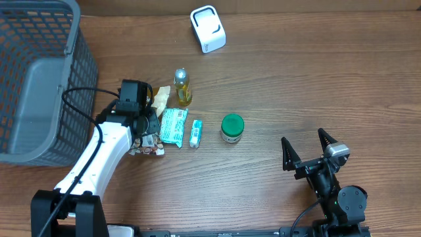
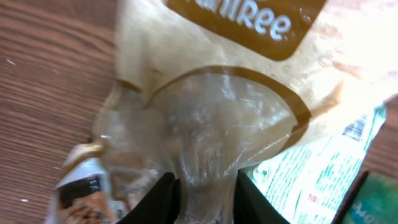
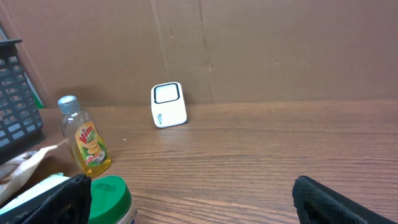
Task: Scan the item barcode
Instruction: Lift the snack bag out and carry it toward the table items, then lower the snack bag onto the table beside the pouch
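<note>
1. Grey mesh basket [image 1: 39,79]: far left of the wooden table [image 1: 296,79].
2. Left gripper [image 1: 147,125]: just right of the basket, jaws clamped on the clear lower part of the snack pouch [image 2: 211,74]. The wrist view shows both fingers [image 2: 158,202] pinching the film.
3. Snack pouch [image 1: 160,97]: beige with a brown label, left of centre under the left gripper and well apart from the scanner. Whether it is lifted off the table cannot be told.
4. Green-and-white packet [image 1: 173,126]: flat, touching the pouch's right edge.
5. Blue-and-white sachet [image 1: 196,133]: just beside the packet.
6. Dish-soap bottle [image 1: 182,87]: upright, yellow liquid, behind the packet.
7. White barcode scanner [image 1: 208,29]: at the far edge, near centre.
8. Green-lidded jar [image 1: 231,128]: upright, right of the sachet.
9. Right gripper [image 1: 308,153]: near right, jaws wide apart and holding nothing.
</note>
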Controlling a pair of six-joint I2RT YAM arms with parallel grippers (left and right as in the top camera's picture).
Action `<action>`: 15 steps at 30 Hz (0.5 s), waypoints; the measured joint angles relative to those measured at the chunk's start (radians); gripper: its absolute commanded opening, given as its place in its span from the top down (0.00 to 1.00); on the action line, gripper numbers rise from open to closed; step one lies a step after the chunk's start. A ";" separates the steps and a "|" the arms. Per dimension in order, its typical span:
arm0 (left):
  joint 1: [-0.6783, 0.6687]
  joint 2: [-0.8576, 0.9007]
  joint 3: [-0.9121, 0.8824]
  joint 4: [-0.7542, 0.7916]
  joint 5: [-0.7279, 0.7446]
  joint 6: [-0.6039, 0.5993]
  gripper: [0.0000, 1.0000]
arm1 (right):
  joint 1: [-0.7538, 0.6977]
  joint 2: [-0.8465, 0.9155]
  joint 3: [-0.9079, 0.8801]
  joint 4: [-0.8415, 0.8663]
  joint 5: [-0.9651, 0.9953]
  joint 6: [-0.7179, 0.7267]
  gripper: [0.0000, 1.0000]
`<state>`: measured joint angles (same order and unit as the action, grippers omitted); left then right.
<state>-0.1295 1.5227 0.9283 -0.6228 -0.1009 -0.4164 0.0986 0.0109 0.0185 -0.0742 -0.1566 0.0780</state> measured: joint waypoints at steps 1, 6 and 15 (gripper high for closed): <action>0.000 0.000 -0.013 0.008 0.008 0.000 0.76 | 0.000 0.000 0.000 -0.001 0.000 0.000 0.00; 0.000 0.000 -0.064 0.018 0.033 0.000 0.76 | 0.000 0.000 0.000 0.000 0.000 0.001 0.00; 0.000 0.000 -0.073 0.047 0.079 0.000 0.78 | 0.000 0.000 0.000 0.000 0.000 0.000 0.00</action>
<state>-0.1299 1.5227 0.8551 -0.5762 -0.0219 -0.4168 0.0986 0.0109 0.0185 -0.0742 -0.1562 0.0784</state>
